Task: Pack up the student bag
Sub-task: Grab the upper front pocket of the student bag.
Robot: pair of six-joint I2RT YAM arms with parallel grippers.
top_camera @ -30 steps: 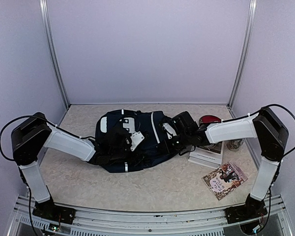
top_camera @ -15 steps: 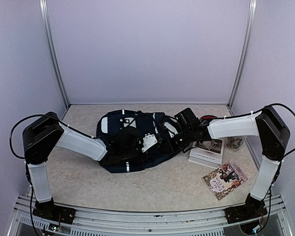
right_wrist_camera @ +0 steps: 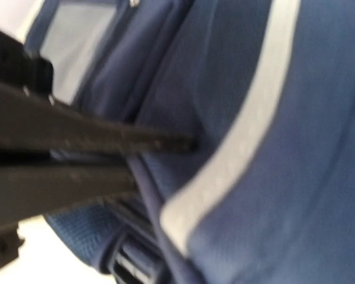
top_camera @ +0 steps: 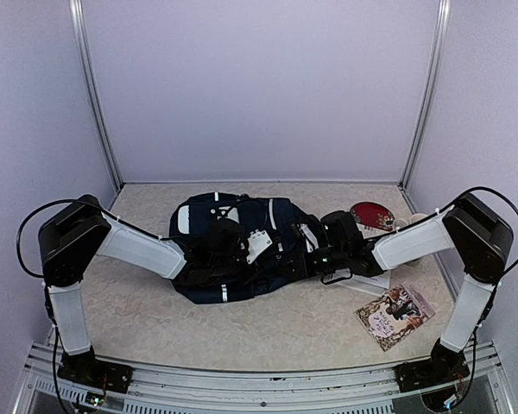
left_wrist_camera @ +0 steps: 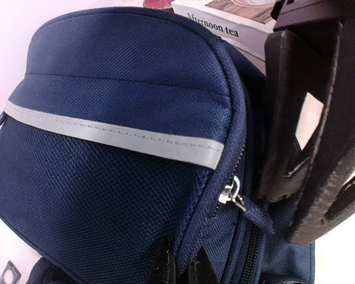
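Student bag [left_wrist_camera: 118, 77] | white book [left_wrist_camera: 219, 21] just beside, R | booklet [top_camera: 395, 315] nr

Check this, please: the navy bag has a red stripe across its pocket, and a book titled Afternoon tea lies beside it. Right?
Not quite: the stripe across the pocket of the bag is pale grey, not red, as the left wrist view shows. The book titled Afternoon tea does lie beside the bag.
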